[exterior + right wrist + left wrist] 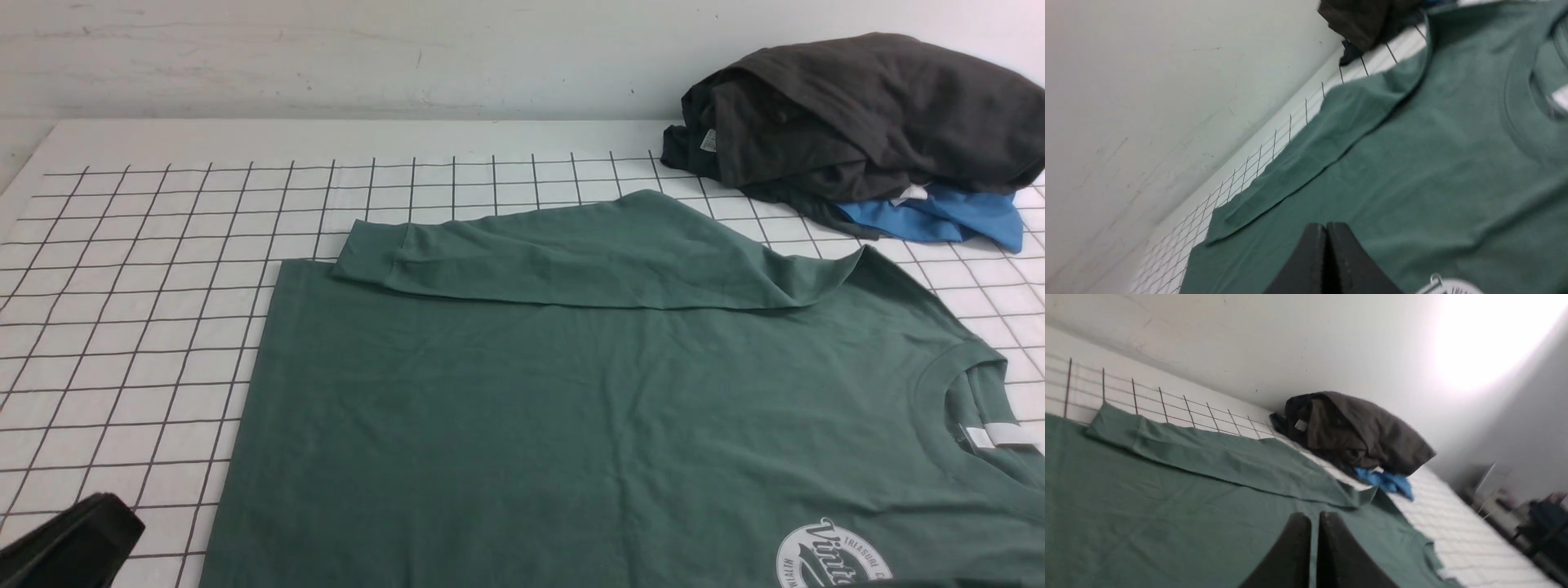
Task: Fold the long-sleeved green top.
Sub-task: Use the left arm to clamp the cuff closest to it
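Observation:
The green long-sleeved top (571, 408) lies flat on the gridded table, its neck (955, 384) with a white label (1008, 434) to the right and a round white logo (829, 559) at the near edge. One sleeve (571, 253) is folded across the far edge of the body. Hovering above the bare table left of the top is my left gripper (1314, 516), shut and holding nothing. A black part of my left arm (73, 543) shows at the near left corner. My right gripper (1326, 225) is shut and empty above the chest (1433, 163), near the logo.
A dark grey garment (865, 114) is heaped on a bright blue one (939, 216) at the back right, just beyond the top's shoulder. White table with a black grid (147, 286) shows left of and behind the top. A wall runs along the far edge.

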